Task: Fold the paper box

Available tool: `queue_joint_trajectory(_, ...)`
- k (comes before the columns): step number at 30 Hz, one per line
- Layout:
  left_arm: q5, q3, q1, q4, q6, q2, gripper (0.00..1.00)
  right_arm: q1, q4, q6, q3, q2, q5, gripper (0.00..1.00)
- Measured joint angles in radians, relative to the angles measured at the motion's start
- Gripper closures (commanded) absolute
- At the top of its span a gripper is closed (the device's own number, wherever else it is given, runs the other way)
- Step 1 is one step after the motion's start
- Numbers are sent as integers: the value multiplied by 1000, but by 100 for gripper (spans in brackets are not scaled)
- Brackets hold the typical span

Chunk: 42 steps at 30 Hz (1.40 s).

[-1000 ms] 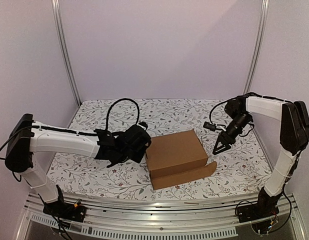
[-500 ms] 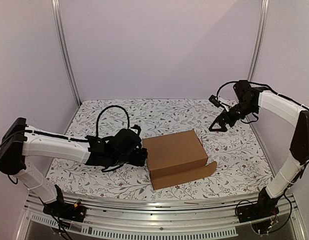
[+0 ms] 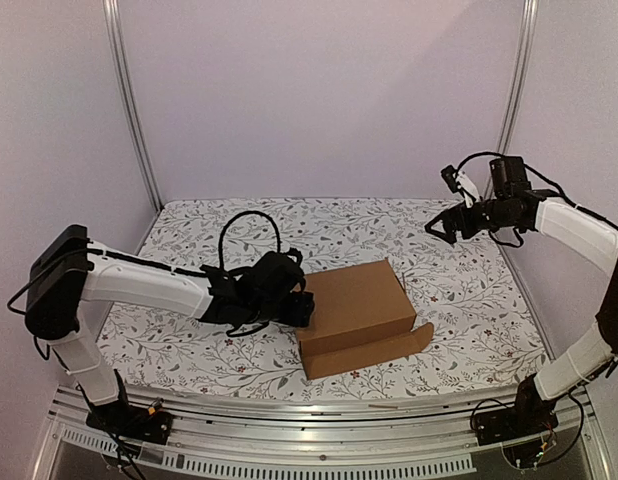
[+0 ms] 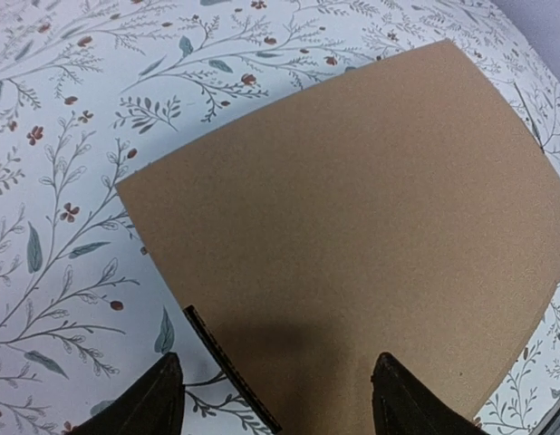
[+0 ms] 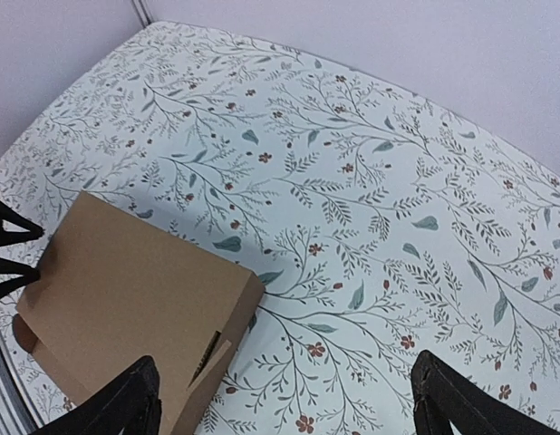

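The paper box (image 3: pixel 354 303) is a brown cardboard mailer with its lid down, in the middle of the table. Its front flap (image 3: pixel 374 349) stands out along the near side. My left gripper (image 3: pixel 302 308) is open at the box's left edge. In the left wrist view the lid (image 4: pixel 352 208) fills the centre and right of the frame, and the left gripper (image 4: pixel 280 408) has one fingertip over the table and one over the lid, with a dark cardboard edge (image 4: pixel 227 367) between them. My right gripper (image 3: pixel 441 228) is open and empty, held high at the back right. It sees the box (image 5: pixel 135 299) from afar.
The table is covered with a floral cloth (image 3: pixel 469 300). Metal frame posts (image 3: pixel 129 110) stand at the back corners and the purple walls are close on both sides. A metal rail (image 3: pixel 319 410) runs along the near edge.
My right gripper has risen and pulled back to the right, away from the box's right side. My left gripper drew back a little, then moved right onto the box's left edge.
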Motion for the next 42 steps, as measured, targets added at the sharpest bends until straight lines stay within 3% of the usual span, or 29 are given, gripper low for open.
queue_joint_trajectory(4,12,22,5,0,11,35,31,-20,32,45,73,58,-142,17)
queue_joint_trajectory(10,38,89,13,8,60,108,32,-18,-125,-12,121,225,-199,18)
queue_joint_trajectory(22,151,355,25,84,343,328,33,-21,-254,-154,74,142,-201,20)
queue_joint_trajectory(24,148,338,24,113,377,313,33,-21,-270,-188,69,142,-189,20)
queue_joint_trajectory(28,109,158,-3,206,384,163,32,-20,-296,-258,68,142,-160,19)
queue_joint_trajectory(32,41,25,-116,244,340,7,32,-3,-325,-335,105,169,-102,8)
queue_joint_trajectory(36,3,37,-221,209,249,-8,33,42,-341,-423,193,246,-44,6)
queue_joint_trajectory(42,-32,118,-248,98,195,55,34,108,-368,-490,360,443,-28,9)
